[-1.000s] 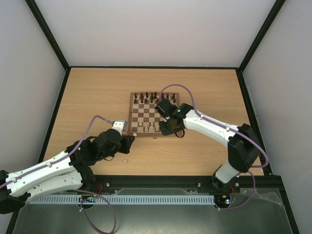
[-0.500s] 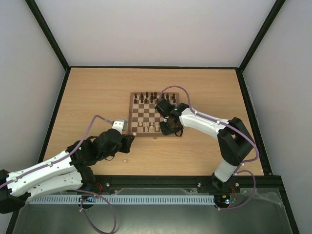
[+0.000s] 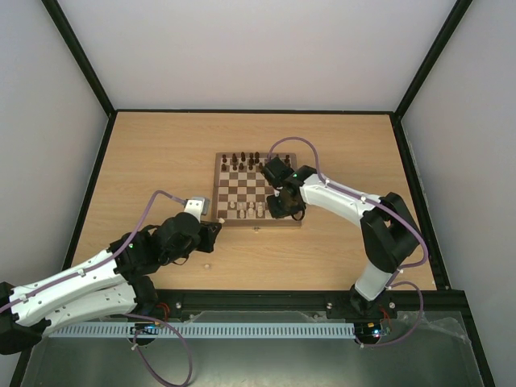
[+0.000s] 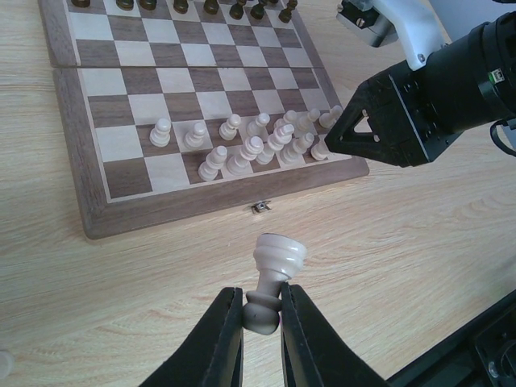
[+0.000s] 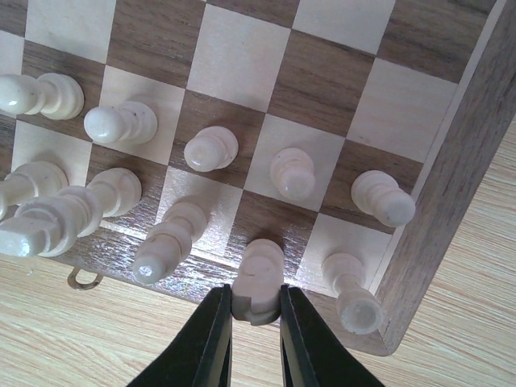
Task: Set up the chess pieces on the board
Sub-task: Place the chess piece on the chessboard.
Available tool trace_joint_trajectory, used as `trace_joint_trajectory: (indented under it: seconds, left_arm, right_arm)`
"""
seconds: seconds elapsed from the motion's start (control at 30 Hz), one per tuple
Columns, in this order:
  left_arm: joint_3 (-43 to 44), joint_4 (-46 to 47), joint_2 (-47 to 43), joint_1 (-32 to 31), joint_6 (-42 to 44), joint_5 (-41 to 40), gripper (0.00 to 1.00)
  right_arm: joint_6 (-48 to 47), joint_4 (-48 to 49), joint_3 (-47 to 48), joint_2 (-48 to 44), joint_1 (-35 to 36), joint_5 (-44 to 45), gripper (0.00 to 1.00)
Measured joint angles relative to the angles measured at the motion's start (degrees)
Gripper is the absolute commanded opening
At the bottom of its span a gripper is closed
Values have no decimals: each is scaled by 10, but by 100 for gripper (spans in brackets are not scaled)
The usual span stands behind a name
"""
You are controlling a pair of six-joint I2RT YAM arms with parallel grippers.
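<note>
The board (image 3: 239,191) lies mid-table, dark pieces on its far rows, several pale beige chess pieces (image 3: 242,209) on its near rows. My left gripper (image 4: 261,316) is shut on an upside-down pale pawn (image 4: 275,272), held above the table by the board's near left corner; it also shows in the top view (image 3: 216,226). My right gripper (image 5: 255,305) is shut on a pale knight (image 5: 258,278) standing over a dark square in the board's near row, near the right corner; it also shows in the top view (image 3: 284,211). Pale pieces (image 5: 290,173) stand close around it.
One small pale piece (image 3: 207,265) lies on the table near the left arm. The board's brown border (image 5: 451,177) runs right of the right gripper. The right arm's black wrist (image 4: 411,113) hangs over the board's near right corner.
The right gripper has shifted slightly toward the board's near right corner and its arm has drawn in. The left arm has barely moved.
</note>
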Motion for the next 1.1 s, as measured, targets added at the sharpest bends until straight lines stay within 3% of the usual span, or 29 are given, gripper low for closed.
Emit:
trace_joint_trajectory:
  seconds: [0.63, 1.1]
  left_arm:
    - [-1, 1, 0, 7, 2, 1, 14]
    - [-1, 7, 0, 10, 5, 3, 14]
  right_arm:
    - [-1, 9, 7, 14, -8, -7, 16]
    - [-2, 12, 7, 14, -11, -14, 37]
